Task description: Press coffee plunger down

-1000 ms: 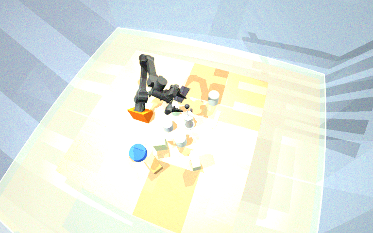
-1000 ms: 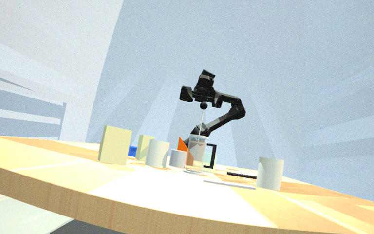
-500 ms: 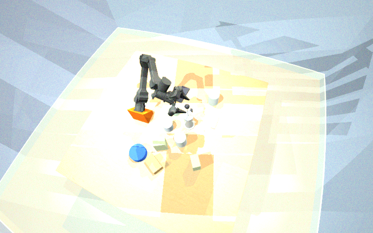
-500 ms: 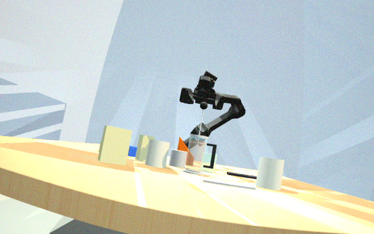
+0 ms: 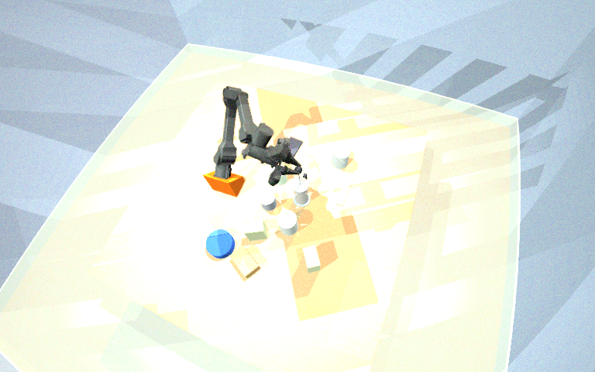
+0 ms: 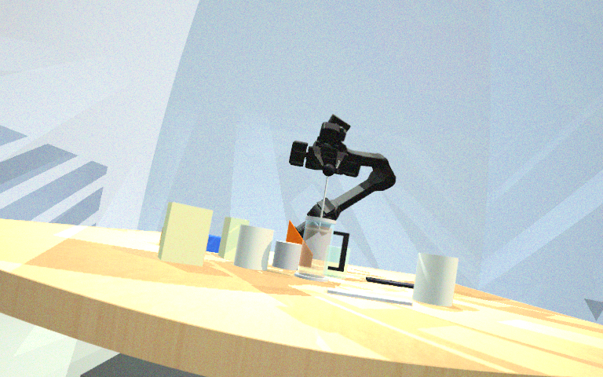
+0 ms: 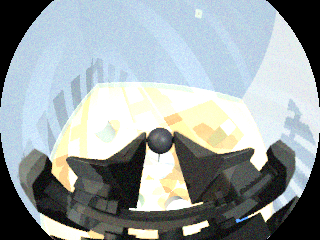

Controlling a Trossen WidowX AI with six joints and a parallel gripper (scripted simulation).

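The coffee press [image 5: 300, 195] [image 6: 313, 250] is a clear glass cylinder that stands upright on the table, with a black handle on its right side. Its thin rod [image 6: 325, 195] rises high and ends in a dark round knob [image 6: 327, 169] [image 7: 160, 139]. My gripper [image 5: 297, 169] [image 6: 327, 167] [image 7: 159, 135] reaches in slanting down from the arm's side, at the top of the rod. In the wrist view both fingertips touch the knob, one on each side, so the gripper is shut on it.
White cylinders [image 6: 436, 279] [image 6: 253, 247] [image 6: 286, 254] and cream boxes [image 6: 185, 233] stand close around the press. A blue disc [image 5: 220, 242] lies further back, to the left. A flat black stick [image 6: 389, 281] and a white strip [image 6: 369, 295] lie to its right. The arm's orange base [image 5: 224, 181] is just behind.
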